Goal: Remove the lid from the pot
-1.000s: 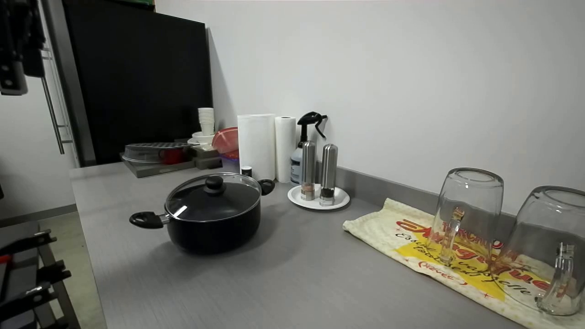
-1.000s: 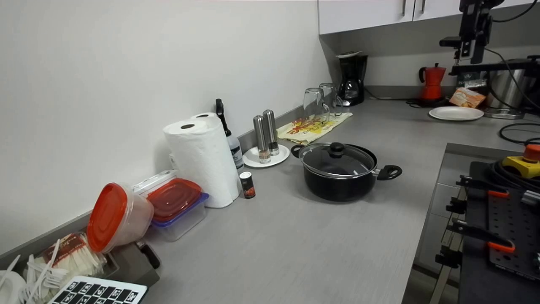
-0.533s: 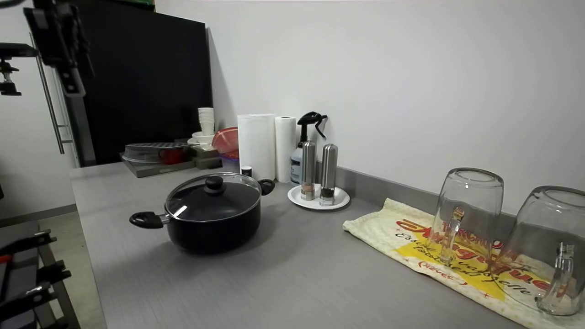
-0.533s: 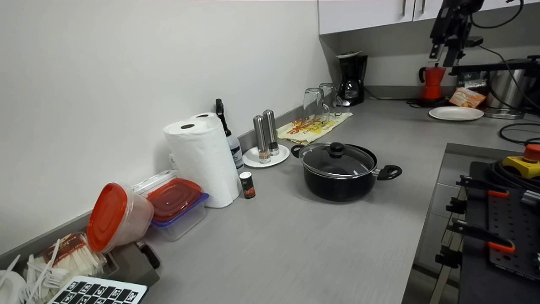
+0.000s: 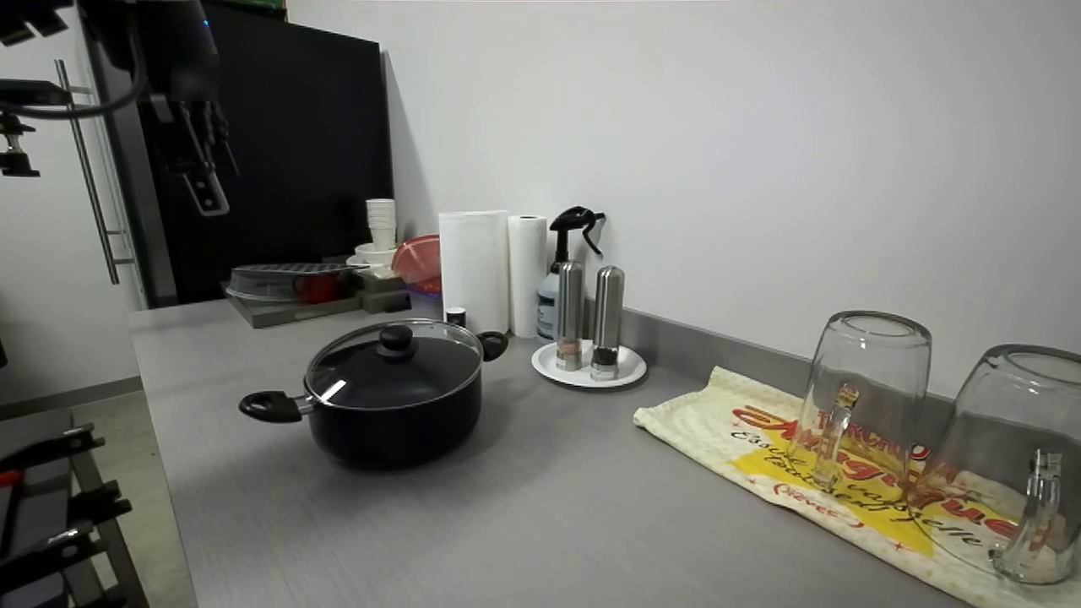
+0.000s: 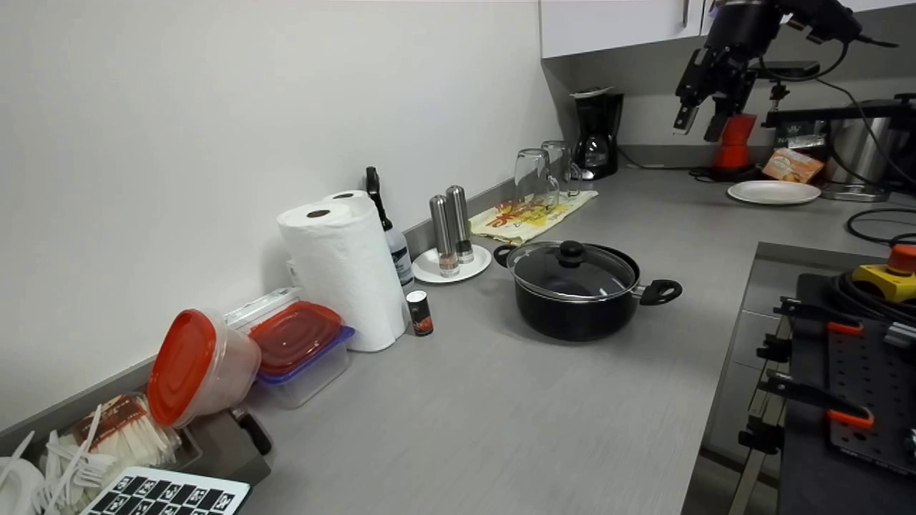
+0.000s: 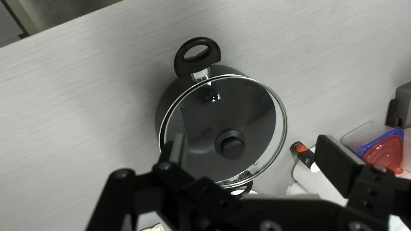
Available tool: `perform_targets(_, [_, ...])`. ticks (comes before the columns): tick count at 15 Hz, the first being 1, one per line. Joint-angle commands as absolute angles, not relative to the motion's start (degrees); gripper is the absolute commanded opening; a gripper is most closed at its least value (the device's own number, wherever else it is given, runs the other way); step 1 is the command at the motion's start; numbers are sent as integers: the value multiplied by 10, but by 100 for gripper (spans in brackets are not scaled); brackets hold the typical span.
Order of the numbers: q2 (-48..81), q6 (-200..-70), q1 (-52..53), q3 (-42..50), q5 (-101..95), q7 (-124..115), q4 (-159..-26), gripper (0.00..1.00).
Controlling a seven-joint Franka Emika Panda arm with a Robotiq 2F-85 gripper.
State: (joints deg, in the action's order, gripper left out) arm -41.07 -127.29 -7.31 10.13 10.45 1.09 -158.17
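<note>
Clear of lid point(image 7: 205, 118) and pot point(image 6: 576, 320), the hand point(image 6: 698, 135) gapes; only an exterior view shows the coffeemaker point(image 6: 598, 121).

- In an exterior view: above counter point(image 5: 540, 532), pot point(image 5: 393, 441) at 8 o'clock.
- In an exterior view: pot point(image 6: 576, 322) at 4 o'clock.
- Both face wall point(image 5: 760, 169) obliquely from opposing ends, share pot.
- Wrist view: nearest, looks down at lid point(image 7: 250, 106).

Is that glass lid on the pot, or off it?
On: in both exterior views, the lid lies across the top of the pot, its dark knob uppermost.
</note>
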Motion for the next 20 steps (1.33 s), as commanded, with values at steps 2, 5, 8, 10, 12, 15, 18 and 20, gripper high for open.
perform_targets(2, [-414,-1270,-76,103,106,12,-1580,100])
perform_targets(5, [-415,-1270,-77,103,106,12,-1580,100])
perform_targets(8, [-416,-1270,-77,103,106,12,-1580,100])
perform_targets(10, [-410,-1272,-73,102,109,12,-1575,100])
perform_targets(12, [-394,-1289,-65,97,116,7,-1563,100])
perform_targets(15, [-365,-1335,-49,89,126,1,-1547,100])
perform_targets(18, [-326,-1381,-31,81,136,-3,-1531,100])
perform_targets(20, [-299,-1411,-22,76,139,-5,-1523,100])
